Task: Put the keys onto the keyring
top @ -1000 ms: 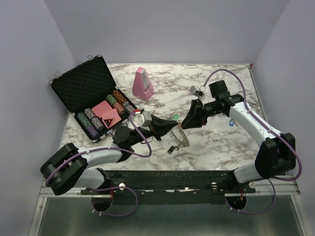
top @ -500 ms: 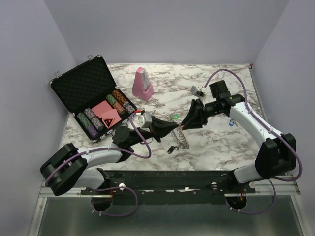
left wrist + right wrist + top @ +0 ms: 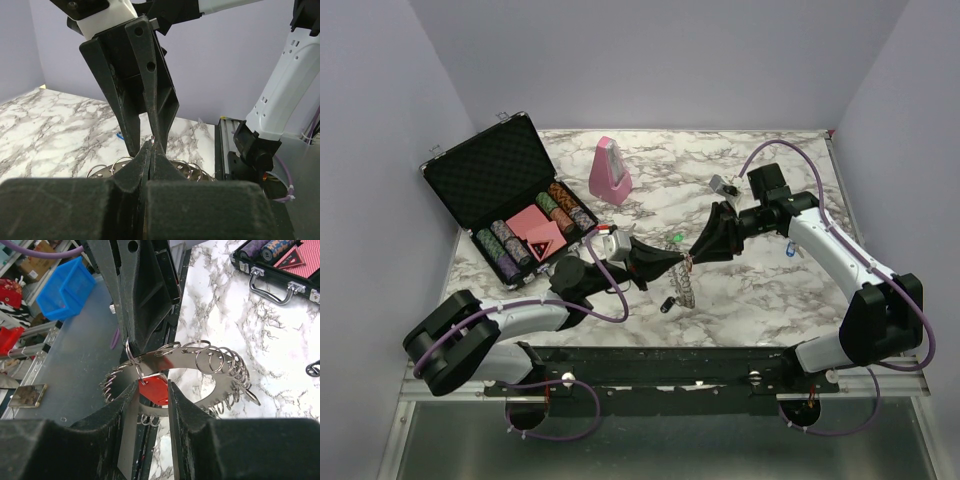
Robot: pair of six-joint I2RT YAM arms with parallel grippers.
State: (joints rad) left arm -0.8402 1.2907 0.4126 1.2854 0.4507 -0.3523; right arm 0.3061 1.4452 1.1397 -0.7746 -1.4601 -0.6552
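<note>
Nearest, 1 black-capped key [image 3: 669, 303] lies on the marble table [image 3: 760, 290]. Just beyond, the left gripper [image 3: 677, 262] is clamped tight on the keyring [image 3: 687, 285], holding it over the table's middle. The right gripper [image 3: 151, 386], jaws partly apart, pinches 1 red-capped key [image 3: 152, 392] at the ring's rim. Farther back stand the pink metronome [image 3: 610, 172] and the open chip case [image 3: 485, 175].

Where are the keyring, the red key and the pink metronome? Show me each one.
keyring [image 3: 160, 360]: right wrist view, on its flat metal band.
red key [image 3: 153, 390]: right wrist view, on its red plastic cap.
pink metronome [image 3: 610, 170]: top external view, on its sloping side.
</note>
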